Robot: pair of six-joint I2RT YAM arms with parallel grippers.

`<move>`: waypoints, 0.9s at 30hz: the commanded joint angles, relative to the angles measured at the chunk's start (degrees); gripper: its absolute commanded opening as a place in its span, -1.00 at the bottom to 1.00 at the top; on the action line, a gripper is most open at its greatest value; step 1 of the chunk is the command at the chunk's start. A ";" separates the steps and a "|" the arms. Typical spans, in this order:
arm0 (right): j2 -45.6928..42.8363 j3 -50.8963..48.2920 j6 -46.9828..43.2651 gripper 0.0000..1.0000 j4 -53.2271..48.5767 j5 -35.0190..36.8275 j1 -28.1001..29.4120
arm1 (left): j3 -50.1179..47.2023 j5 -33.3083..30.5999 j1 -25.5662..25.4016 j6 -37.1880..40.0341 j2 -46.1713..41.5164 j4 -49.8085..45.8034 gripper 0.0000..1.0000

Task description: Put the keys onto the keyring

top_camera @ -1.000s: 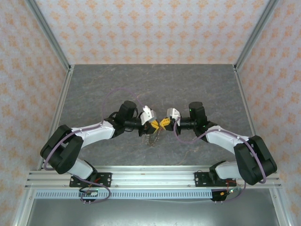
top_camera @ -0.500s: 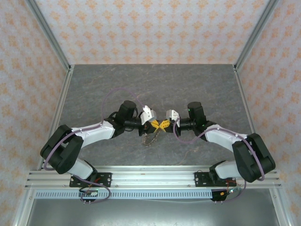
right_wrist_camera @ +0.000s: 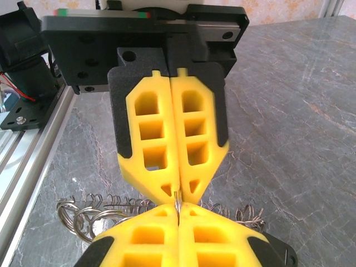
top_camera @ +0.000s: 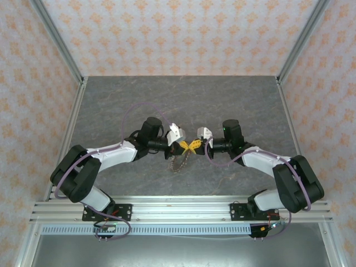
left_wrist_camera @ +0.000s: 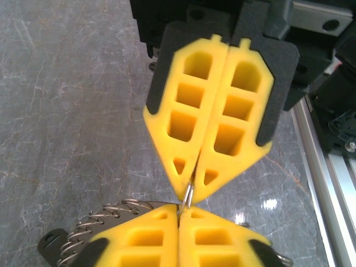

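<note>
Keyring [left_wrist_camera: 97, 222] metal is pinched from both sides: a thin bright sliver of its wire runs between the tips of the left gripper [left_wrist_camera: 179, 211] and the right gripper [left_wrist_camera: 192, 189], which meet point to point. Both pairs of fingers are pressed together on that wire, their halves touching along the whole length. The fingers are yellow plastic wedges with square and triangular cut-outs, backed by black textured plates.

Beyond the left fingers the keyring curves away as a brownish-grey hoop. Small wire loops crowd its rim and give it a saw-tooth edge. A flat black tab [left_wrist_camera: 50, 242] with a small hole sits at its outer end.

From above, the keyring hangs just below the joined tips, over the middle of the table [top_camera: 233, 105], a grey surface veined like stone; whether it touches the table cannot be told. The left arm [top_camera: 105, 158] and right arm [top_camera: 267, 161], white and black with purple cables, bend back to the ribbed aluminium rail [top_camera: 178, 208].
</note>
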 commanded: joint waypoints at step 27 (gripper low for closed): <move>-5.29 0.84 -6.64 -1.00 -5.91 5.82 1.97 | 3.00 -1.83 -0.54 1.94 -2.21 -3.70 -0.81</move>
